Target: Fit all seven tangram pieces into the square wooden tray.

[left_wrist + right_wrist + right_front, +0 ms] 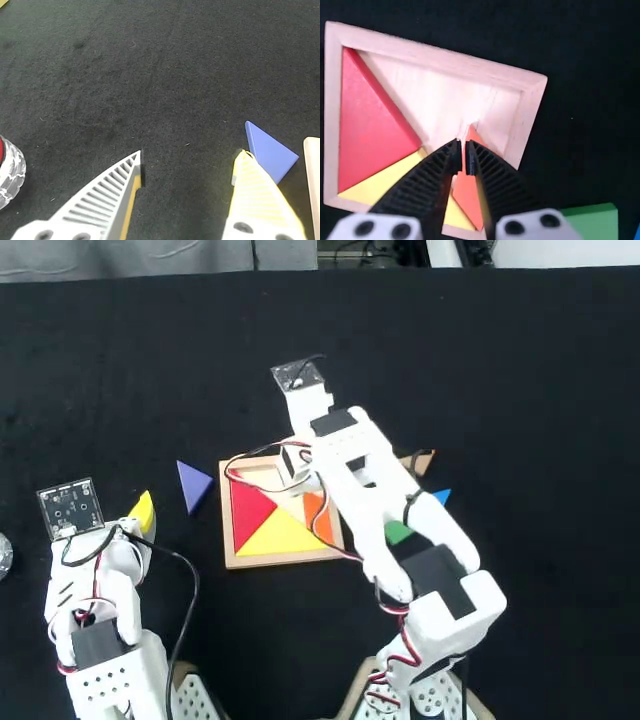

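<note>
Your black bench [500, 360] carries the square wooden tray [440, 55] near its middle. Inside the tray, the big red triangle [367, 120] lies against one wall, the yellow triangle [278, 535] lies beside it, and the orange piece [470, 195] sits next to the yellow. The rest of the tray floor is bare wood.

Your right gripper [461, 147] hangs over the tray with its fingers drawn almost together. Only a sliver shows between them, right above the orange piece's tip.

The green piece [592, 220] lies on the bench just outside the tray. The violet-blue triangle [270, 152] lies on the tray's other side. Your left gripper [191, 155] has its fingers spread wide, and that triangle lies just past the yellow finger's tip, not between them.
</note>
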Tool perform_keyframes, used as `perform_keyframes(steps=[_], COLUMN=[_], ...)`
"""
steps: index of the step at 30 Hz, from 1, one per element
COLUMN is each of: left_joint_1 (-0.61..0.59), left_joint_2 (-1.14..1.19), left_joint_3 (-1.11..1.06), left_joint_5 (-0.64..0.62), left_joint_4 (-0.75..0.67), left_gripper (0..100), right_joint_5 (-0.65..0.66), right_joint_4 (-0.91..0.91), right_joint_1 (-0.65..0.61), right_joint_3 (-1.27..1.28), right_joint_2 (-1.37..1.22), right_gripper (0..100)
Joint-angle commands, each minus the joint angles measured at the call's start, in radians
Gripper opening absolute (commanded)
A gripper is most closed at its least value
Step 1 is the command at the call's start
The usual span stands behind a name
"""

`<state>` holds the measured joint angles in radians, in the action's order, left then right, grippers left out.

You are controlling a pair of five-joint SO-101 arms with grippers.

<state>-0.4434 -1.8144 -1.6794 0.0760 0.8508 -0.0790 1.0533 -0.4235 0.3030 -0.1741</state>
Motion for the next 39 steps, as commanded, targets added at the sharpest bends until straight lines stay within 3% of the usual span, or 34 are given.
perform_keyframes(steps=[1, 18, 25, 28, 35, 39], left_joint_1=[0.012, 0.012, 0.012, 0.012, 0.012, 0.027], left_joint_2=[-0.008, -0.008, -0.008, -0.008, -0.008, -0.006], left_joint_3=[-0.013, -0.015, -0.015, -0.015, -0.015, -0.005], left_joint_5=[0.011, 0.011, 0.011, 0.011, 0.011, 0.058], left_joint_4=[-0.017, -0.017, -0.017, -0.017, -0.018, -0.002], left_gripper=[29, 29, 29, 29, 29, 29], right_joint_5=[0.012, 0.014, 0.011, 0.014, 0.014, 0.014], right_joint_4=[-0.061, -0.097, -0.040, -0.146, -0.612, -0.612], right_joint_1=[0.021, 0.025, 0.206, 0.270, 0.304, 0.345], right_joint_3=[-0.030, -0.015, 0.030, 0.154, 0.473, 0.476], right_joint_2=[0.001, -0.012, 0.189, 0.292, 0.349, 0.354], right_gripper=[1.1, 1.1, 1.1, 1.1, 1.1, 1.5])
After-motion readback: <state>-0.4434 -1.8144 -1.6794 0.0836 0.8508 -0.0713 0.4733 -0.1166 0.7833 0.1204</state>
